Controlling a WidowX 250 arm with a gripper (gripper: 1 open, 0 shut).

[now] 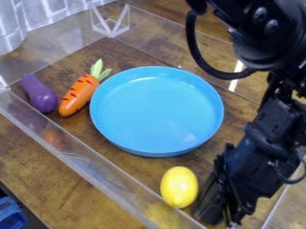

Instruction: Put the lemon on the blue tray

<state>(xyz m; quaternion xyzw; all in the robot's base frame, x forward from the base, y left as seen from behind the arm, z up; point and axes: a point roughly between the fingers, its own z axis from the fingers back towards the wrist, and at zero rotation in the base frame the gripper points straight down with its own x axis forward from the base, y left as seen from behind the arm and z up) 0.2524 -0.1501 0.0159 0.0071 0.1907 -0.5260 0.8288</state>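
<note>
The lemon [180, 186], small, glossy and yellow, lies on the wooden surface near the front edge, just in front of the blue tray [157, 110]. The tray is a wide round dish with nothing in it. My gripper [216, 202] comes down steeply at the lower right, its dark fingers right beside the lemon's right side. The whole lemon shows, and I cannot make out a finger on its near or left side. The fingers blend into the dark arm, so how far apart they stand is unclear.
An orange carrot [79, 94] with green leaves and a purple eggplant [38, 92] lie left of the tray. Clear plastic walls [72, 152] fence the work area. A clear stand [111, 18] sits at the back.
</note>
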